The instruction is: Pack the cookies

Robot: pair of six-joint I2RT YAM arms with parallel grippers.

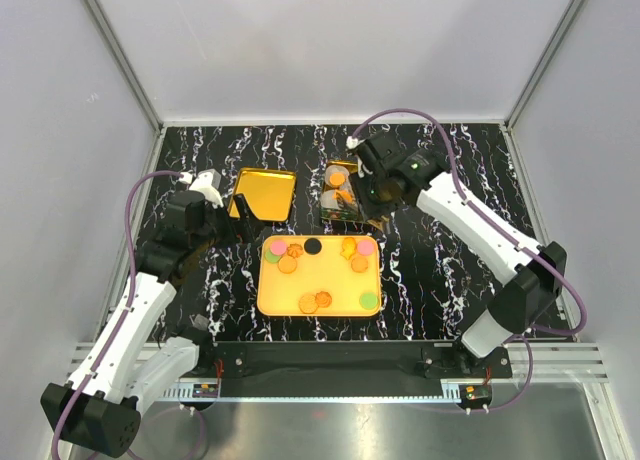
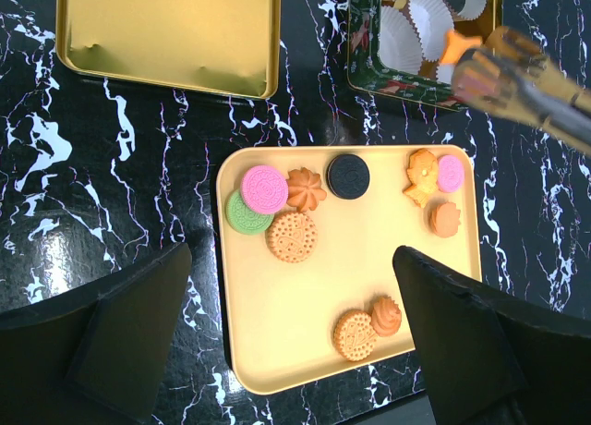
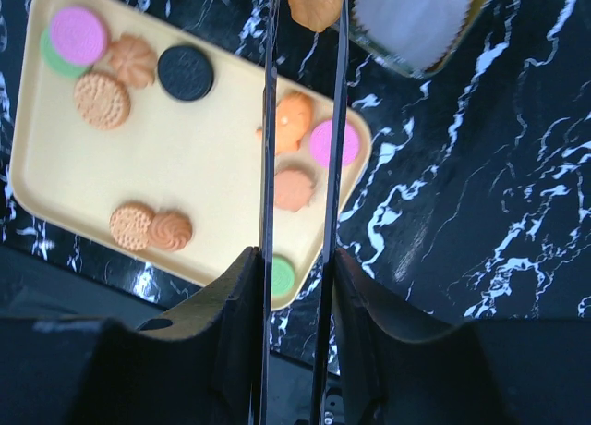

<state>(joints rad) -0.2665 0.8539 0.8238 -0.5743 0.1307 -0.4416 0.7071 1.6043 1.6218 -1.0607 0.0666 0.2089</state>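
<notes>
Several cookies lie on the yellow tray [image 1: 300, 280]: two pink ones [image 2: 265, 188], two green ones [image 2: 242, 216], a black one [image 2: 348, 176] and orange ones [image 2: 292, 236]. My right gripper [image 3: 295, 263] is shut on metal tongs [image 3: 271, 148]. The tongs' tips pinch an orange cookie [image 3: 314, 2] over the open tin [image 1: 342, 195], next to a white paper cup [image 3: 411, 18]. This shows in the left wrist view too, with the tongs [image 2: 517, 88] and the held cookie [image 2: 456, 46]. My left gripper [image 2: 295, 342] is open and empty, near the tray's far left corner.
A gold lid [image 1: 265, 193] lies left of the tin on the black marbled table [image 1: 450, 270]. The tin holds several white paper cups [image 2: 406, 37], some with cookies in them. White walls stand round the table.
</notes>
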